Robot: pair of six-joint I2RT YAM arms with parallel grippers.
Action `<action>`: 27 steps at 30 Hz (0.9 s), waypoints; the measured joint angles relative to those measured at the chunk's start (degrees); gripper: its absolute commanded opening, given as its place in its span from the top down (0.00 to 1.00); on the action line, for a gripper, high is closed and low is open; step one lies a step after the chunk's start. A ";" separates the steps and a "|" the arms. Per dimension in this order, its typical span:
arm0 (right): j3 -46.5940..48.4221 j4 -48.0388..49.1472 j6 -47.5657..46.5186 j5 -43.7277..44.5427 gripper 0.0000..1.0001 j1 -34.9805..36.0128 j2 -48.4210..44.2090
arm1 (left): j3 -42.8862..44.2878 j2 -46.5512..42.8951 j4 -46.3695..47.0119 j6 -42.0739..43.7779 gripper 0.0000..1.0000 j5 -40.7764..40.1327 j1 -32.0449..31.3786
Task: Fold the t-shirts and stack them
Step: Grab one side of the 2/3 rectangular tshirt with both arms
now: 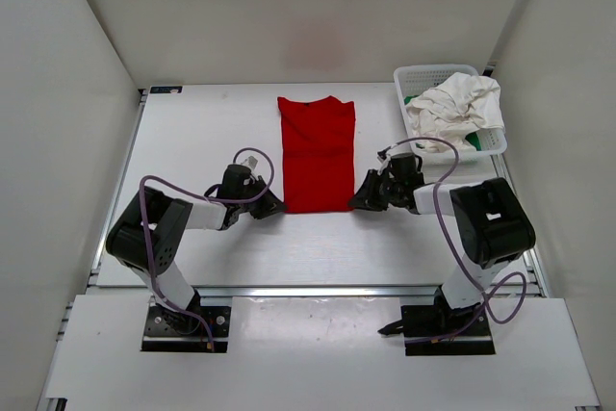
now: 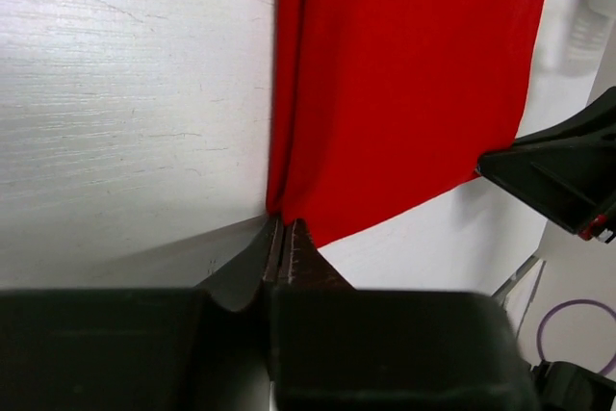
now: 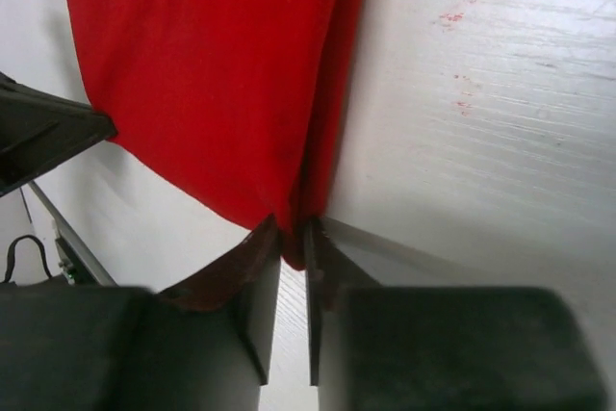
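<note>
Top external view: the red t-shirt (image 1: 316, 151) lies mid-table as a narrow strip, its long axis running near to far. The left gripper (image 1: 270, 205) pinches its near-left hem corner, and the right gripper (image 1: 360, 201) nips the near-right one, jaws nearly together on cloth. Next fold likely carries the hem far, toward the collar. The white shirt (image 1: 452, 103) sits in the basket (image 1: 414, 76), far right.

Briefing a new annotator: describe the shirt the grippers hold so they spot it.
At the table's centre the red t-shirt lies flat, left gripper and right gripper pinching its near corners. The white t-shirt, by contrast, sits crumpled in the basket.
</note>
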 measured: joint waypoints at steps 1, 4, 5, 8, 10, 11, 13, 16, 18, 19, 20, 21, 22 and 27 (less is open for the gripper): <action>0.04 0.09 0.24 -0.02 0.94 0.04 0.37 | 0.00 0.00 0.00 -0.04 1.00 0.00 0.00; -0.26 0.52 0.66 0.02 1.00 0.13 0.46 | 0.00 -0.02 -0.07 0.22 1.00 0.02 -0.09; -0.57 0.87 0.74 0.07 1.00 0.17 0.26 | 0.00 -0.11 -0.13 0.39 1.00 0.04 -0.13; -3.50 1.99 1.03 0.98 1.00 1.22 -2.16 | -0.92 -2.29 -1.81 1.31 1.00 0.07 -0.85; -7.45 2.01 1.53 2.21 1.00 3.39 -6.16 | -3.87 -6.54 -3.61 2.40 1.00 0.31 -1.77; -9.99 1.84 2.05 3.06 1.00 5.11 -8.83 | -6.14 -9.90 -5.33 3.30 1.00 0.57 -2.34; -14.91 0.57 3.50 4.61 1.00 9.99 -15.08 | -10.95 -17.73 -9.64 5.01 1.00 1.09 -3.21; -22.08 -2.99 7.54 7.15 1.00 20.31 -25.81 | -18.23 -32.96 -20.48 6.82 1.00 2.69 -4.07; -25.55 -7.41 11.30 8.37 1.00 27.43 -34.18 | -20.57 -45.40 -31.08 6.86 1.00 3.32 -4.74; -26.18 -10.16 12.76 9.14 1.00 29.73 -37.86 | -20.17 -49.75 -35.15 7.04 1.00 3.74 -5.16; -26.12 -12.76 13.73 9.79 1.00 30.95 -40.94 | -18.60 -52.22 -38.34 7.30 1.00 4.02 -5.29; -25.14 -15.47 14.19 10.05 1.00 30.73 -43.25 | -15.93 -52.54 -40.65 7.50 1.00 4.07 -5.27; -23.37 -18.01 13.81 10.21 1.00 28.98 -44.63 | -12.79 -51.43 -41.88 7.76 1.00 3.89 -5.22; -6.91 -22.43 6.19 8.55 1.00 9.60 -38.66 | 9.44 -35.26 -38.36 10.32 1.00 2.75 -3.54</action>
